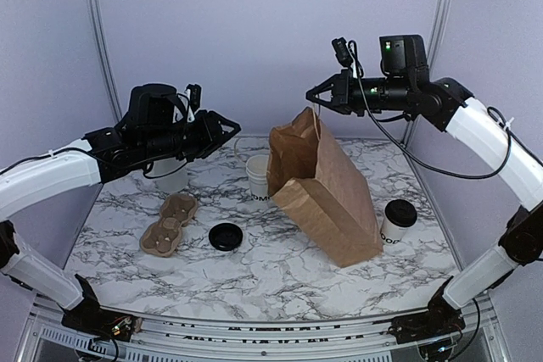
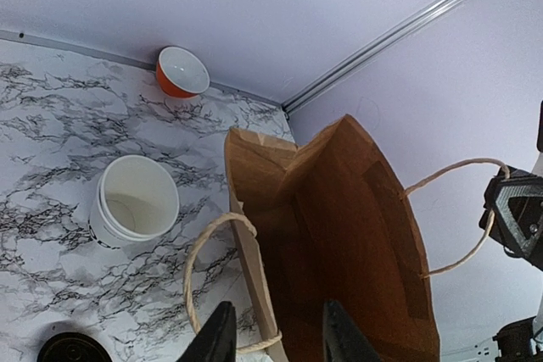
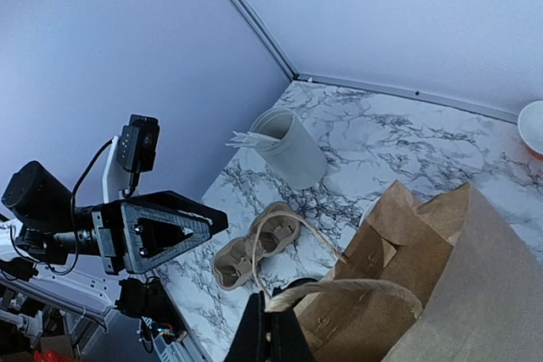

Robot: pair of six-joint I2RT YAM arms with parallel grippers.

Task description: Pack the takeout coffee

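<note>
Top external view: one takeout coffee [image 1: 397,222] is standing upright on the worktop [image 1: 280,273], lid on, just beside the right side of the paper bag [image 1: 327,188] and outside it.

Item count:
- One brown paper bag is standing near the middle of the worktop with its mouth open.
- Two twine handles are showing on the bag, one on each long wall.
- One stack of lidless white cups [image 1: 257,177] is standing just left of the bag. The number of cups in it cannot be told.
- One loose black lid [image 1: 226,236] is lying in front of the stack.
- One pulp cup carrier [image 1: 170,225] is lying left of the lid.
- One translucent tub [image 3: 293,148] holding white sticks is standing at the back left.
- One orange bowl [image 2: 181,72] with a white inside is sitting against the back wall.

Claws:
- The right claw [image 1: 312,97] is hanging above the bag's top edge, with its fingers pinching the right-hand handle [image 2: 458,162].
- The left claw [image 1: 234,127] is hovering left of the bag mouth with its fingers parted and gripping nothing. The bag's left-hand wall is running between them, and the left-hand handle [image 2: 188,277] is hanging slack.

The worktop is showing white marble patterning with dark grey veins. Plain lilac walls [image 1: 254,31] with metal corner strips are enclosing it.
</note>
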